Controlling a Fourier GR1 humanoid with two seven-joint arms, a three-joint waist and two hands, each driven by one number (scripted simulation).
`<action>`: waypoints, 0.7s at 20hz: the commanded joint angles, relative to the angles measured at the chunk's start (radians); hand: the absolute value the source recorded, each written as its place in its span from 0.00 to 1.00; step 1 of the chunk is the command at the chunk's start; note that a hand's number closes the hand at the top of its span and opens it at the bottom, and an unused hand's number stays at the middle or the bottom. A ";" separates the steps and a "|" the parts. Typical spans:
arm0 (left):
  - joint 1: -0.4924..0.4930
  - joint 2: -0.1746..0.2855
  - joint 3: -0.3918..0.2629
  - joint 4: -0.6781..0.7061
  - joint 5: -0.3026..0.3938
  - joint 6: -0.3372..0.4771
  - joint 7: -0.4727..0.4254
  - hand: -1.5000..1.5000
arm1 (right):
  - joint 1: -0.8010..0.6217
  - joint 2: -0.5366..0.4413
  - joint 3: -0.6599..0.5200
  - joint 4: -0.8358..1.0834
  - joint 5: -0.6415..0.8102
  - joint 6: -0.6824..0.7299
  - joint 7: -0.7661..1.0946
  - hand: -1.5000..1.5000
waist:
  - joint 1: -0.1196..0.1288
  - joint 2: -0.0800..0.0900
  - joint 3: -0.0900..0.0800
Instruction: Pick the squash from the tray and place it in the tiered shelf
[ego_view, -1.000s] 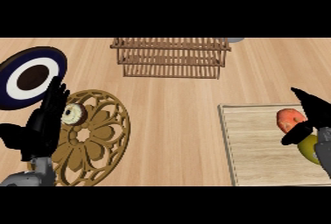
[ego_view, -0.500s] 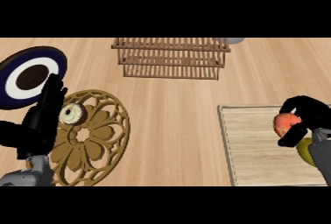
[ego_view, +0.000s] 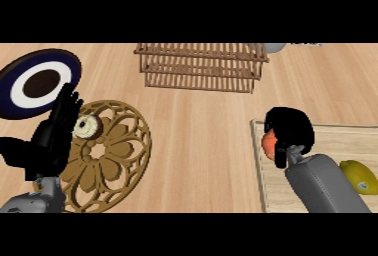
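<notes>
Squash (ego_view: 269, 143), orange, lies at the tray's (ego_view: 334, 137) left edge, lower right of the frame, with the right hand (ego_view: 290, 131) curled around it; the left hand (ego_view: 46, 146) rests at lower left, fingers straight and apart

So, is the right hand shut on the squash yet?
Shut: the right hand curls its fingers over the orange squash, at the tray's left edge.

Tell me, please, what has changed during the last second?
The right hand closed round the squash and carried it left, to the left edge of the tray. The left hand, open, the shelf and the plate stayed put.
</notes>
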 joint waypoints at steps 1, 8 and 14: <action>-0.042 -0.013 -0.025 0.016 -0.020 0.005 -0.002 0.50 | -0.061 0.259 0.142 -0.017 -0.030 -0.050 0.155 1.00 | 0.041 0.022 0.030; -0.028 -0.019 -0.037 0.037 -0.023 -0.008 -0.013 0.50 | -0.246 0.270 0.388 -0.095 -0.196 -0.291 0.514 1.00 | 0.048 0.014 0.030; -0.026 -0.023 -0.018 0.064 -0.017 -0.004 -0.042 0.50 | -0.452 0.272 0.337 -0.201 -0.179 -0.480 0.677 1.00 | 0.025 0.007 0.028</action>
